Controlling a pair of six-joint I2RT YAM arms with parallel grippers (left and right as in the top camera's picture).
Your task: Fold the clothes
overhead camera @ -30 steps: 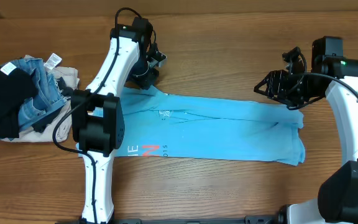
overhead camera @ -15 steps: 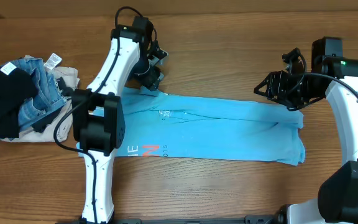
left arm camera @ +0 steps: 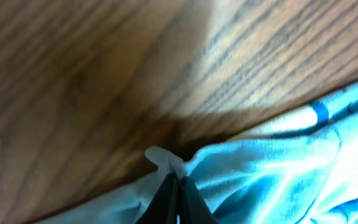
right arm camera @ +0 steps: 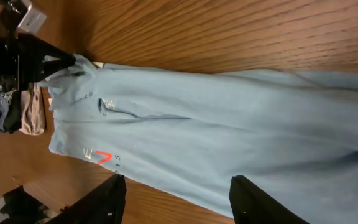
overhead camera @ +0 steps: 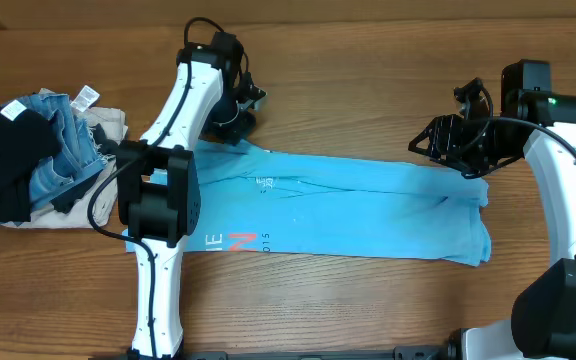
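Light-blue T-shirt (overhead camera: 368,205) lies across table (overhead camera: 368,60) centre, folded into 1 long strip, white+red letters (overhead camera: 236,241) near its L end, small white print above them. L gripper (overhead camera: 238,130) tips down at strip's top-L corner, fingers (left arm camera: 166,199) together, pinching fabric. R gripper (right arm camera: 178,200) hovers over R end, fingers apart, empty.

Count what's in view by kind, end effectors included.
T-shirt: 1, light blue
Pile of other clothes: 1, pieces inside not countable
End effectors: 2, left end effector shut on the T-shirt, right end effector open
Total: 4
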